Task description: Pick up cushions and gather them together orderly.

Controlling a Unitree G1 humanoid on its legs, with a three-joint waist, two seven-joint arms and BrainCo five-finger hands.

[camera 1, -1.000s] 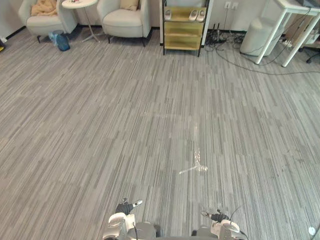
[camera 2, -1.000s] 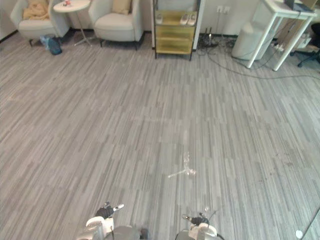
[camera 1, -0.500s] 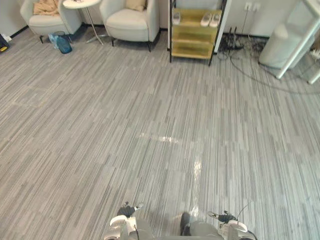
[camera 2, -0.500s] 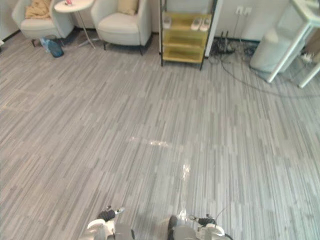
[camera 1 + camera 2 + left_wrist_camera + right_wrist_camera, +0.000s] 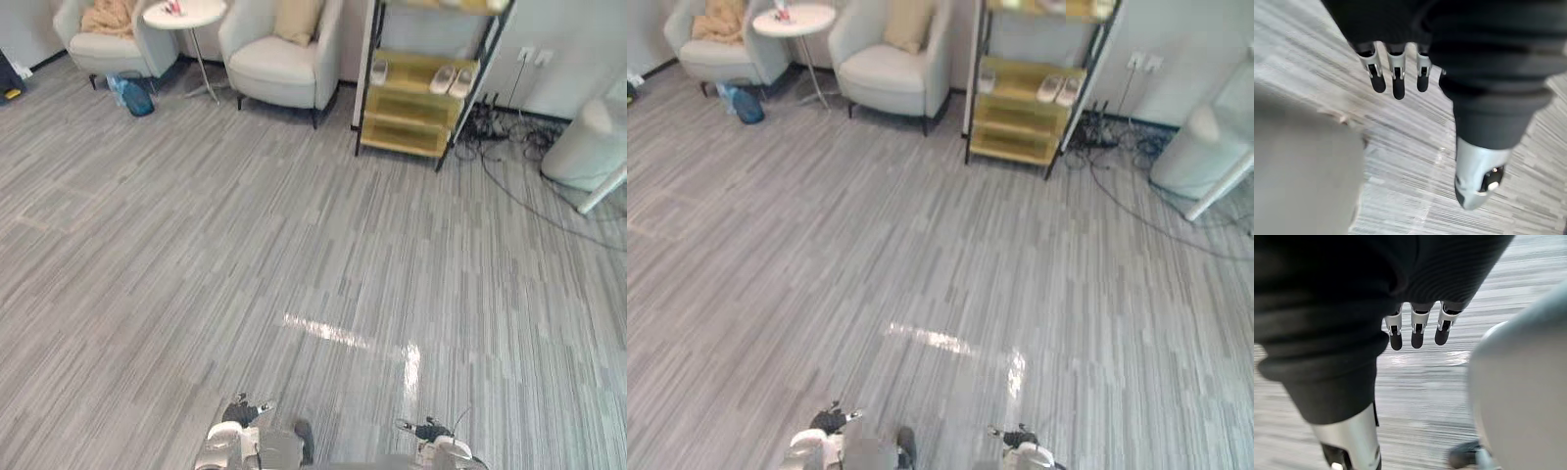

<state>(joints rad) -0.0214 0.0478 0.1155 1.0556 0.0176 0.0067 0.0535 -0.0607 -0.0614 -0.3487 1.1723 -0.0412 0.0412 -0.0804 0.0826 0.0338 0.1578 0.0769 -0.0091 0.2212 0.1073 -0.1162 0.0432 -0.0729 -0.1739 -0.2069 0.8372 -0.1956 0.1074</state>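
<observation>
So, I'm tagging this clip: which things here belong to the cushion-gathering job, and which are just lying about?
Job: tan cushion in the right armchair; tan bundle in the left armchair, perhaps a cushion; left robot hand, right robot hand, both open.
Lying about: round table; blue bag; yellow shelf; shoes; cables.

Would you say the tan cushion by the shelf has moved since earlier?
No: the tan cushion still sits in its armchair by the yellow shelf; the camera shifted.

The left hand (image 5: 1396,81) hangs low and points down at the floor. Its fingers are straight, its thumb sticks out apart, and it holds nothing. The right hand (image 5: 1418,330) hangs low the same way, fingers straight and empty.
</observation>
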